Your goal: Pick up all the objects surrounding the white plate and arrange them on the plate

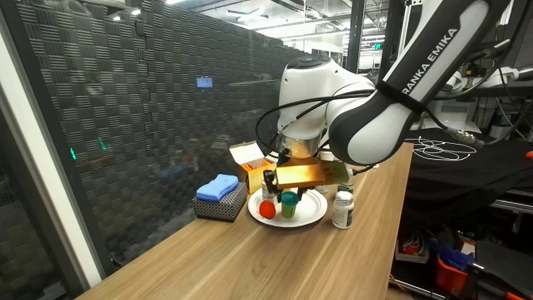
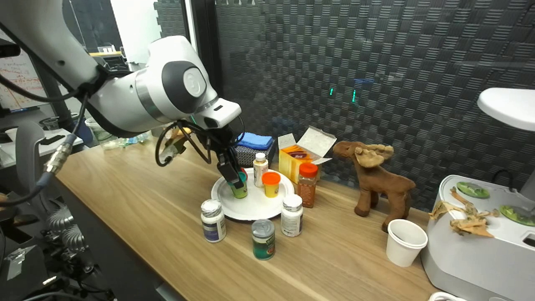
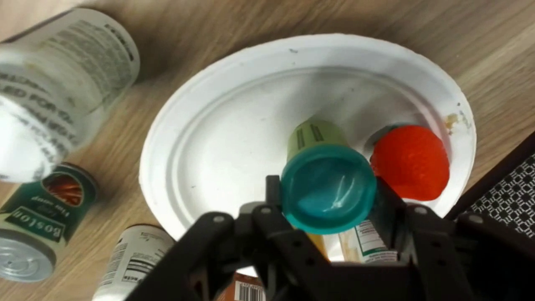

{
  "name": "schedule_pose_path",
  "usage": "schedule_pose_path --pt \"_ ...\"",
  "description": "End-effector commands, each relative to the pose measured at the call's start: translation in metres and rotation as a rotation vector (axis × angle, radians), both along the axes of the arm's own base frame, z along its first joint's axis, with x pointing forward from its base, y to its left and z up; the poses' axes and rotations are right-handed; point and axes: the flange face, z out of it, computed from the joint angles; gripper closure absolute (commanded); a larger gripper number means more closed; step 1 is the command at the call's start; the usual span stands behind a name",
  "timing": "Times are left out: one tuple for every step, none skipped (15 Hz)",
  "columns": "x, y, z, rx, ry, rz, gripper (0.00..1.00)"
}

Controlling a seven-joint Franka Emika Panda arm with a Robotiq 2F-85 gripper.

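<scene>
The white plate [image 2: 250,210] holds a red round thing [image 3: 411,163], a white bottle [image 2: 260,169] and a yellow tub with an orange lid [image 2: 271,190]. My gripper [image 3: 328,190] points down over the plate, shut on the teal lid of a green tub [image 3: 315,133], a finger against each side. The tub is slightly tilted; I cannot tell whether its base touches the plate. Beside the plate stand a white bottle with a purple label [image 2: 213,221], a green can [image 2: 263,240], another white bottle [image 2: 291,216] and a red-lidded spice jar [image 2: 307,188].
Behind the plate are an open yellow box [image 2: 292,161] and a patterned box [image 1: 222,206] with a blue cloth [image 1: 217,187] on it. A toy moose [image 2: 378,179], white paper cups [image 2: 403,246] and a grey appliance [image 2: 480,255] stand farther along the wooden table [image 2: 334,259].
</scene>
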Motion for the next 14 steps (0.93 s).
schedule_pose_path --pt "0.006 0.012 -0.002 0.048 -0.038 0.041 0.72" --pt "0.005 0.015 -0.001 0.057 -0.043 0.052 0.72" --pt "0.004 0.019 -0.001 0.061 -0.044 0.062 0.72" --pt "0.003 0.023 0.0 0.064 -0.047 0.072 0.72" --pt "0.001 0.027 0.001 0.066 -0.047 0.081 0.72" --pt "-0.001 0.03 0.001 0.068 -0.047 0.089 0.72" --pt "-0.002 0.034 0.002 0.071 -0.047 0.1 0.72" --pt "-0.003 0.037 0.002 0.071 -0.043 0.109 0.72" --pt "-0.004 0.039 0.001 0.067 -0.038 0.118 0.72" --pt "-0.005 0.041 0.001 0.064 -0.032 0.129 0.72" --pt "-0.006 0.044 0.001 0.063 -0.024 0.135 0.72" --pt "-0.007 0.045 0.0 0.057 -0.014 0.143 0.72" --pt "-0.008 0.047 0.0 0.055 -0.007 0.155 0.72" --pt "-0.009 0.049 0.0 0.05 0.001 0.165 0.72"
